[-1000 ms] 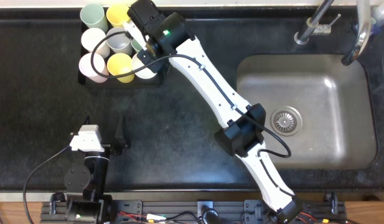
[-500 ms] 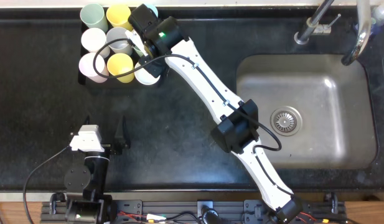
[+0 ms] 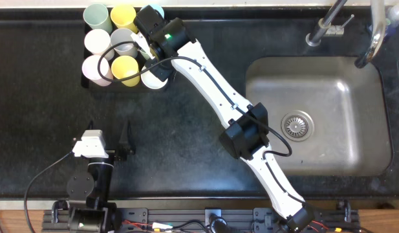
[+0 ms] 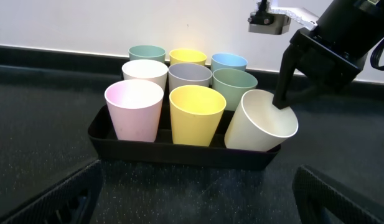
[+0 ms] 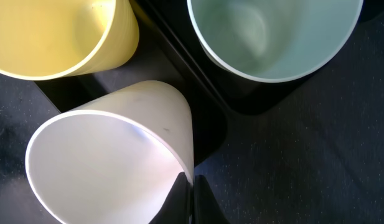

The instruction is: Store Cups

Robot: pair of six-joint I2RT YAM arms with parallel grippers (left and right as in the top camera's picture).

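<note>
Nine cups sit in the black tray (image 4: 179, 154) at the far left of the bench (image 3: 44, 97), and you can count them in three rows from the left wrist view. At the back stand a sage cup (image 4: 147, 53), a yellow cup (image 4: 187, 56) and a blue cup (image 4: 228, 61). The middle row has a white cup (image 4: 144, 70), a grey cup (image 4: 189, 74) and a green cup (image 4: 234, 79). In front are a pink cup (image 4: 134, 109), a second yellow cup (image 4: 197, 112) and the cream cup (image 4: 261, 121).

All of them stand upright except the cream cup. Its base is down in the tray's front corner on the sink (image 3: 315, 77) side, and it tilts so that its mouth leans out past the tray wall, just beside the second yellow cup.

Your right arm reaches across the bench to that corner. The right end effector (image 4: 284, 102) is clamped on the cream cup's rim, one finger inside the mouth and one outside. The right wrist view shows the two fingers pinched together on the thin wall.

Your left end effector (image 3: 108, 133) is low over the bench, well apart from the tray and facing it. Its fingers are spread wide with nothing between them.
</note>
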